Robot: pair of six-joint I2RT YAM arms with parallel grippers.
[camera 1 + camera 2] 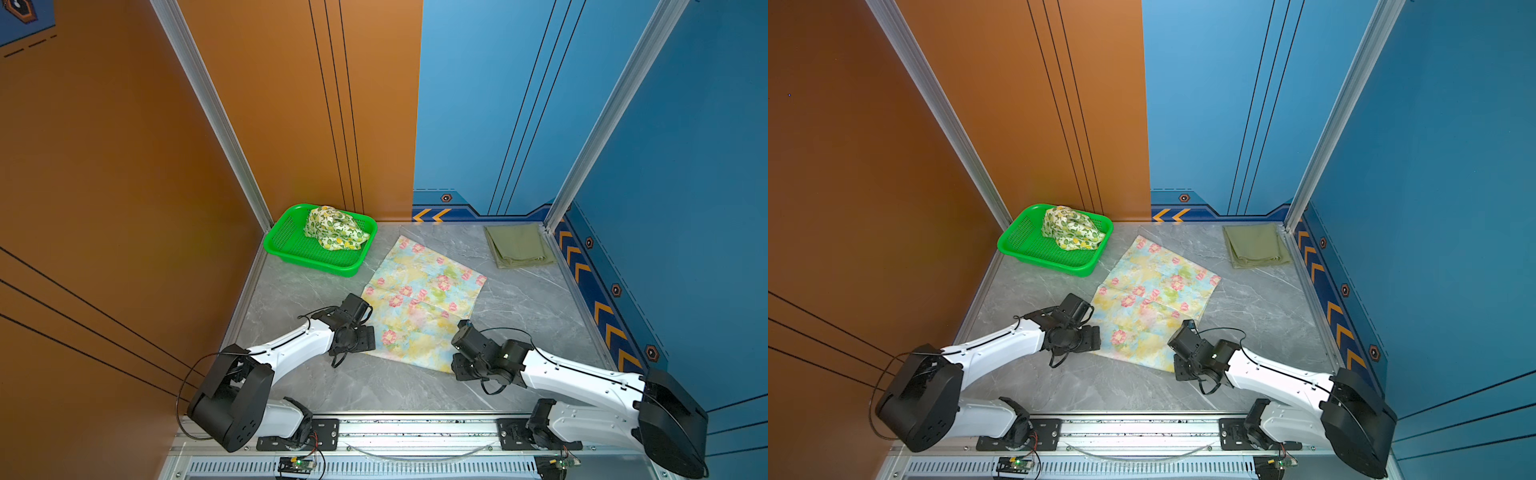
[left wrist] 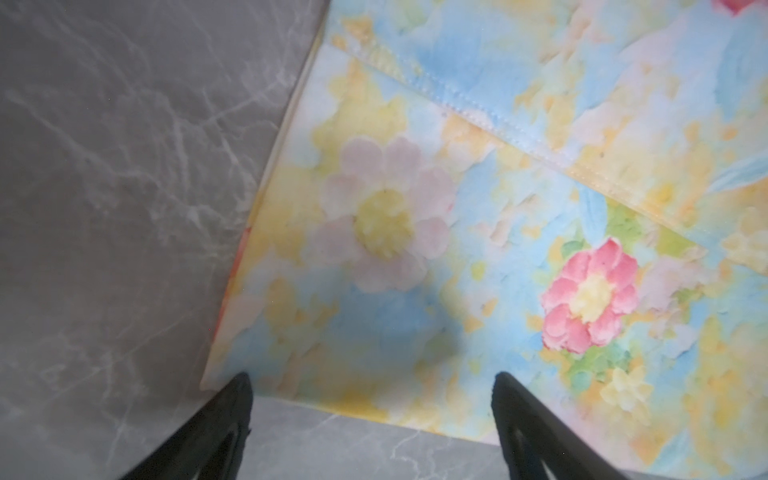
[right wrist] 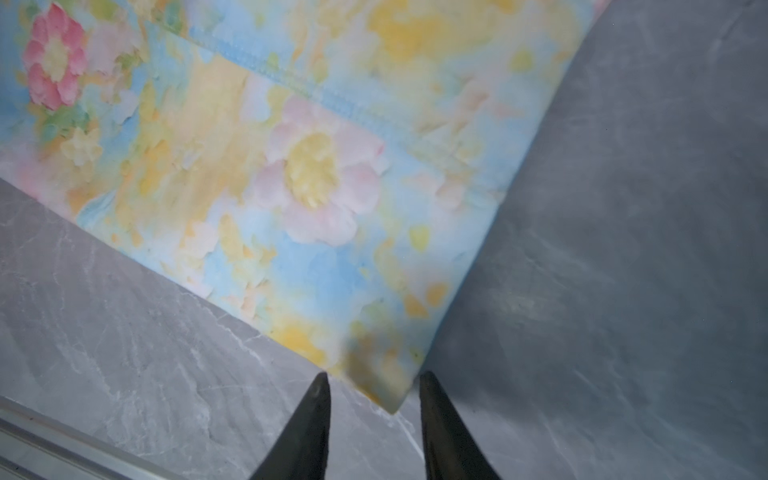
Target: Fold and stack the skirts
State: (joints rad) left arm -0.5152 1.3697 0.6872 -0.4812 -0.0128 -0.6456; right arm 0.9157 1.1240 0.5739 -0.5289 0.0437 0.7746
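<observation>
Both tools are down at the near hem of the floral skirt (image 1: 419, 299), which lies spread flat mid-table (image 1: 540, 316), its length running away from the arms toward the far wall. The left tool (image 2: 372, 382) has its jaws wide open, straddling the hem just inside its near corner, with nothing pinched. The right tool (image 3: 374, 376) has its jaws apart but much narrower, with the other near corner poking in between the tips, not clamped that I can see. So the cloth lies ahead of both tools, and the right one looks closer to a grip. A fold from here would likely carry this hem toward the far edge. The olive skirt (image 1: 519, 245) sits folded in the far right corner. The lemon skirt (image 1: 332, 232) is bunched in the green basket (image 1: 291, 249).
</observation>
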